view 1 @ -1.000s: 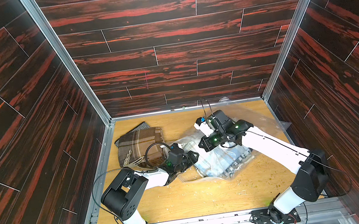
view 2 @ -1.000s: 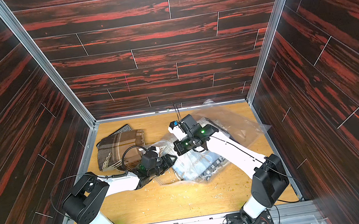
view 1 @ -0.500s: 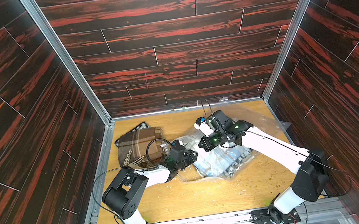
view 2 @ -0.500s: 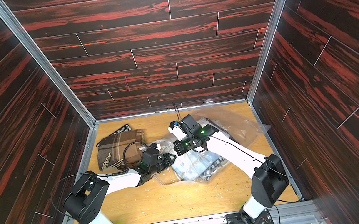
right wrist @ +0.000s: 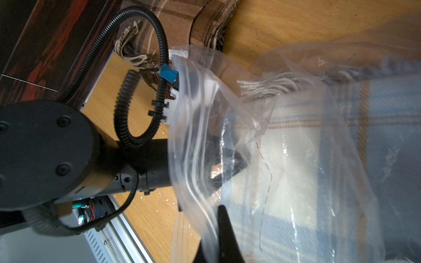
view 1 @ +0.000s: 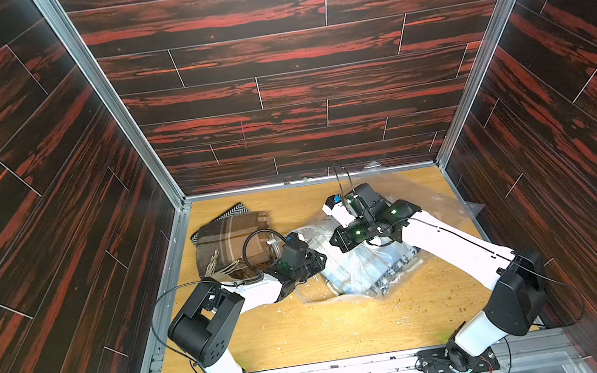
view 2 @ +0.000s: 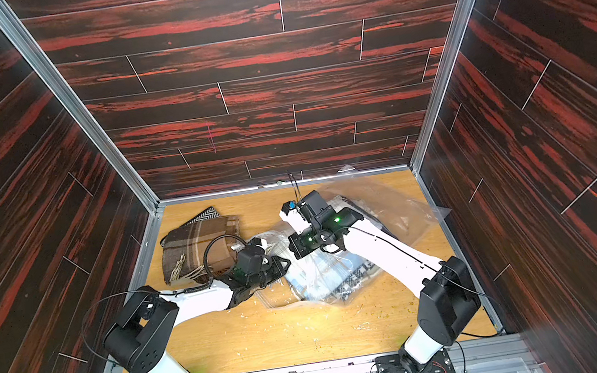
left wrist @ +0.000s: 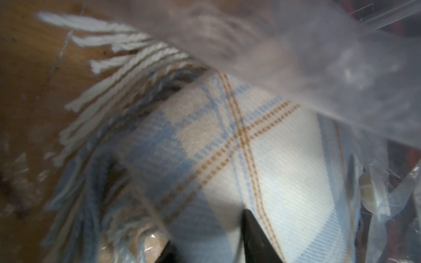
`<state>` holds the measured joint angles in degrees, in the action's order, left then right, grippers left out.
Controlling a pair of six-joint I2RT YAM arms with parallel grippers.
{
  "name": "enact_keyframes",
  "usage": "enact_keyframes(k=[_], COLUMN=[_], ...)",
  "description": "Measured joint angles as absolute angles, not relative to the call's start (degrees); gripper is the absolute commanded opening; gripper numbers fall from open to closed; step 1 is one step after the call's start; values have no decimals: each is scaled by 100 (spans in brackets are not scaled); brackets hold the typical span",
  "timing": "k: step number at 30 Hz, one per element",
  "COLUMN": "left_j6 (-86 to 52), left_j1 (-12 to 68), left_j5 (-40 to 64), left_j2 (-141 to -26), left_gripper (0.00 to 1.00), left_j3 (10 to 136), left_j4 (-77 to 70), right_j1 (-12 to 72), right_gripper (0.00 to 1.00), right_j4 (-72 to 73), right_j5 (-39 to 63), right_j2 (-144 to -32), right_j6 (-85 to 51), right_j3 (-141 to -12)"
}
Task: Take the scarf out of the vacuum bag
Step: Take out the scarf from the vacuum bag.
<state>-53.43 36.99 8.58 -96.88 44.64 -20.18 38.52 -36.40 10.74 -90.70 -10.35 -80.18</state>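
Observation:
The clear vacuum bag (view 1: 428, 193) (view 2: 390, 202) lies crumpled at the middle-right of the wooden floor, its mouth facing left. Inside it lies a folded blue-and-white plaid scarf (view 1: 356, 270) (view 2: 321, 275) (left wrist: 262, 141) (right wrist: 296, 159) with white fringe. My left gripper (view 1: 321, 261) (view 2: 286, 264) (left wrist: 205, 234) reaches into the bag's mouth, and a fold of the scarf fills the gap between its two black fingers. My right gripper (view 1: 334, 240) (view 2: 293, 247) (right wrist: 214, 232) is shut on the upper plastic lip by the zip-seal edge (right wrist: 182, 113), holding the mouth lifted.
A brown plaid scarf (view 1: 232, 236) (view 2: 197, 241) lies outside the bag at the back left, over a black-and-white patterned cloth (view 1: 232, 209). Another dark patterned cloth (view 1: 393, 279) sits in the bag. Walls enclose three sides. Crumbs dot the floor (view 1: 329, 330).
My left gripper has drawn back slightly toward the outside of the bag's mouth and its jaws have narrowed onto the scarf. The right arm and the bag's lifted lip have stayed put.

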Motion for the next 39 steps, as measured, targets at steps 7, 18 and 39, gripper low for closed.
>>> enact_keyframes(k=[7,18,39], left_j6=[-5393,-5374,-5162], left_j1=[3699,3699,3704], left_j5=[902,897,932], left_j2=[-9714,-9968,-9546], left_gripper=[61,59,2], left_j3=[4462,4565,4757], left_j4=[-1925,-1826,-1326], right_j1=[3852,3852,3824], right_gripper=[0,0,0], right_j4=[-3638,-3640,-3640], right_j5=[1072,1046,858], right_j2=[-9070,-9070,-9070], right_j6=[-1035,-1033,-1046], right_j3=[-8018,-8018,-8018])
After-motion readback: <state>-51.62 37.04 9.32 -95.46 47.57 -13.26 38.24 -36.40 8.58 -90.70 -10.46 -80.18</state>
